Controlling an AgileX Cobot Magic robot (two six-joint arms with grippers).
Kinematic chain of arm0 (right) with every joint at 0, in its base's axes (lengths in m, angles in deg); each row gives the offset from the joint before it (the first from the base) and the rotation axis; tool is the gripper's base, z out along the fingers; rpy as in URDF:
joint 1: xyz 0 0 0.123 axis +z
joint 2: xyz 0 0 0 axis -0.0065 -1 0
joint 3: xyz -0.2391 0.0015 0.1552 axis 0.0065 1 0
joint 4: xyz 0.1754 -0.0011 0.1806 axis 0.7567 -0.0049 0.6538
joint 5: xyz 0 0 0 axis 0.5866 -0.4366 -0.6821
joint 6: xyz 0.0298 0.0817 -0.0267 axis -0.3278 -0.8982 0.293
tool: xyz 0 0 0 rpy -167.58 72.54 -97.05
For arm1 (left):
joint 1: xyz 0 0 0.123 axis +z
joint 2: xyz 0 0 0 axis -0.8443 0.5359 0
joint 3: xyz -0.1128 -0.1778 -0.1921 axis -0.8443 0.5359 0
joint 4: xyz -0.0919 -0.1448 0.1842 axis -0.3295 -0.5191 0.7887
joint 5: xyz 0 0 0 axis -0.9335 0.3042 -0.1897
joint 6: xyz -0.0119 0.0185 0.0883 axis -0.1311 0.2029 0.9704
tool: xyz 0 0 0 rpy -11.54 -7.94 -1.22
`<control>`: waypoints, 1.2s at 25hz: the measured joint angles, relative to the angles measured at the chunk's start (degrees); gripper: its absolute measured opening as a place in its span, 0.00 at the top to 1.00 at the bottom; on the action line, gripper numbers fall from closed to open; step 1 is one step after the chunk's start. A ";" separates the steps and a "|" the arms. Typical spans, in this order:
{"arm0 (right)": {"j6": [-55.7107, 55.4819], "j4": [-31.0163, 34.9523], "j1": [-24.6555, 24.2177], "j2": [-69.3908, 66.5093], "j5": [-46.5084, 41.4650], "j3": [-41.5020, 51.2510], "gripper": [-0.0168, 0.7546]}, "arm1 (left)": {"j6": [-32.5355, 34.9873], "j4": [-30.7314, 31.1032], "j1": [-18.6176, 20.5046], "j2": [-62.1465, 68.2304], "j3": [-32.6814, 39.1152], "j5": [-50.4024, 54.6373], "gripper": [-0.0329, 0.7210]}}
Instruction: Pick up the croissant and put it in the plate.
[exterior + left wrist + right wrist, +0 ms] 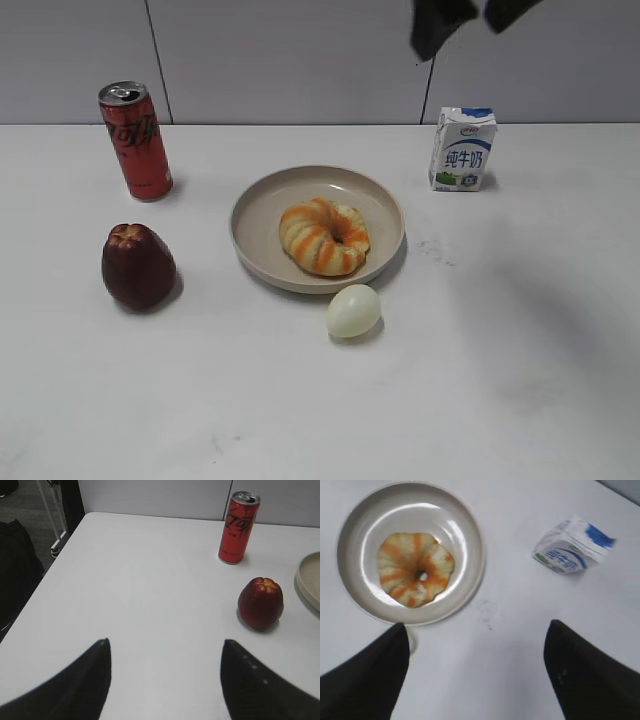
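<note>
We've got both grippers spread wide and empty — left gripper (166,647) low, right gripper (476,630) raised high.

White table (520,380), plate (262,215), egg (354,311), can (135,140), milk carton (463,149), red fruit (138,266)

The place looked like a lab or test room set up for robot trials, not a home kitchen. A plain white bench (520,380) stood against a bare grey panelled wall (290,60), its seams showing. Food props sat spaced out on the bench with no cloth or cutlery. Beside the bench edge, the left wrist view showed dark floor (30,505) and a metal frame leg (55,520).
</note>
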State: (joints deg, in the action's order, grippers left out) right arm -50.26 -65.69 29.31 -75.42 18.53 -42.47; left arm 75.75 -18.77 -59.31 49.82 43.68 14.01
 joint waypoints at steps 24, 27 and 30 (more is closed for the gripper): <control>-4.48 -1.53 -1.34 70.47 9.90 70.69 0.21 | 0.00 0.00 0.00 0.00 0.00 0.00 0.29; -4.24 -1.58 -1.34 74.82 9.57 73.43 0.21 | 0.00 0.00 0.00 0.00 0.00 0.00 0.29; -4.04 -1.96 -1.34 76.42 9.43 74.06 0.21 | 0.00 0.00 0.00 0.00 0.00 0.00 0.29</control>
State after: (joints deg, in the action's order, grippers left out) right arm -54.30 -67.65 27.97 1.00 27.96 31.59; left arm 75.75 -18.77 -59.31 49.82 43.68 14.01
